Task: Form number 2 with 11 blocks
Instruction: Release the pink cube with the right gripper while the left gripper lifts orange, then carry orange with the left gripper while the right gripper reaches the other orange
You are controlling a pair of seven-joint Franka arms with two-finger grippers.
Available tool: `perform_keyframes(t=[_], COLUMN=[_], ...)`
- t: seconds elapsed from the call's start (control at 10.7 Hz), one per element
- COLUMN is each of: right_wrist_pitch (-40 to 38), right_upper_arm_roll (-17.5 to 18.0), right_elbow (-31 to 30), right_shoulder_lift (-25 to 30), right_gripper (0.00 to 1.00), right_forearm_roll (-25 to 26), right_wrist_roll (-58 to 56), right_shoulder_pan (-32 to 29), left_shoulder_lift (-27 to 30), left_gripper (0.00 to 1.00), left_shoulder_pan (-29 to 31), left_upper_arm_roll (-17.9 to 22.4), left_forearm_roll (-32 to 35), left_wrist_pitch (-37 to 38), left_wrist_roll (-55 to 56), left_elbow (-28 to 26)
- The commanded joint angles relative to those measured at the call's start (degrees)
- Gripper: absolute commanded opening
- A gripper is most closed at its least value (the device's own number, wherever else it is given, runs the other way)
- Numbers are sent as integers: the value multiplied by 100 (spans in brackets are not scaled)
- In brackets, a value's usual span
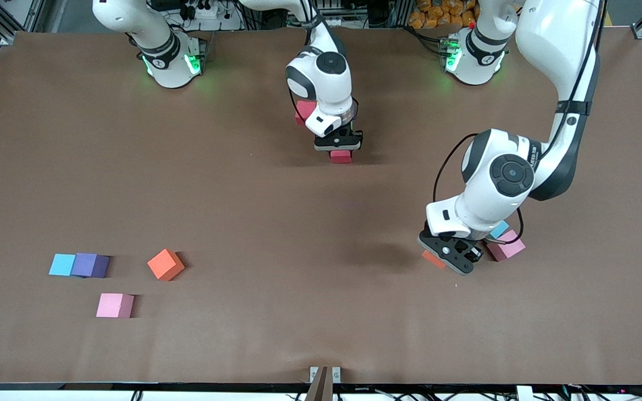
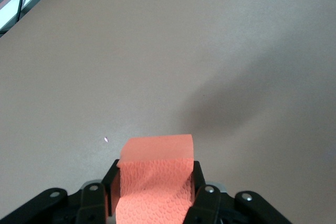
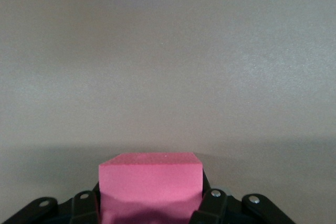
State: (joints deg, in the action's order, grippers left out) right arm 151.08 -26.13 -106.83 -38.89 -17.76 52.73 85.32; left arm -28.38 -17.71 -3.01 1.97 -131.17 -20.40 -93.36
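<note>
Now both arms are carrying. The right pincer (image 1: 338,146) is closed on a red block (image 1: 341,156), low over the bench (image 1: 276,211) in the middle, toward the robots' bases, with another red block (image 1: 304,110) partly hidden by its wrist. The left pincer (image 1: 447,255) is clamped on an orange block (image 2: 155,182) over the bench toward the left arm's end, just beside a pink block (image 1: 505,245) and a light blue block (image 1: 499,228).

Toward the right arm's end wait four loose cubes: a second light blue block (image 1: 62,264) touching a purple block (image 1: 91,265), a second orange block (image 1: 165,264) near them, and a second pink block (image 1: 114,305) nearer the front camera.

No number 2 exists yet; at most one red cube is down.

The risks, as I judge them: soft foam can spring or cling on release and land twisted, spoiling a row. The left wrist hangs close over the pink and light blue cubes, so a swing could nudge them. And the two arms could crowd each other at the middle.

No readable brands or writing on the cubes; small lettering on the left arm is too small to make out.
</note>
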Motion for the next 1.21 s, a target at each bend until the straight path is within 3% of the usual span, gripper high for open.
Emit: perform_keyframes(t=[0.0, 0.19, 0.28, 0.37, 0.84, 1.12], right_wrist_pitch=[62, 71, 88, 97, 45, -227], right_upper_arm_roll=[-102, -102, -85, -85, -111, -216], right_elbow=[-40, -31, -22, -22, 57, 83], right_shoulder_lift=[4, -39, -49, -49, 39, 302], right_gripper=[0, 3, 57, 100, 100, 100], right_forearm_roll=[18, 18, 10, 9, -43, -8], right_wrist_roll=[203, 203, 255, 308, 370, -295], right_shoulder_pan=[125, 134, 125, 117, 46, -129], left_shoulder_lift=[192, 218, 227, 227, 227, 359], left_gripper=[37, 37, 37, 37, 36, 36], left_shoulder_pan=[31, 31, 40, 48, 66, 13], left_upper_arm_roll=[-33, -33, -33, -41, -155, -366], left_forearm_roll=[67, 75, 75, 75, 32, 31], left_wrist_pitch=[109, 240, 241, 241, 241, 460], left_wrist_roll=[-95, -104, -105, -105, -131, -104], left_elbow=[-138, -138, -138, -138, -112, -121])
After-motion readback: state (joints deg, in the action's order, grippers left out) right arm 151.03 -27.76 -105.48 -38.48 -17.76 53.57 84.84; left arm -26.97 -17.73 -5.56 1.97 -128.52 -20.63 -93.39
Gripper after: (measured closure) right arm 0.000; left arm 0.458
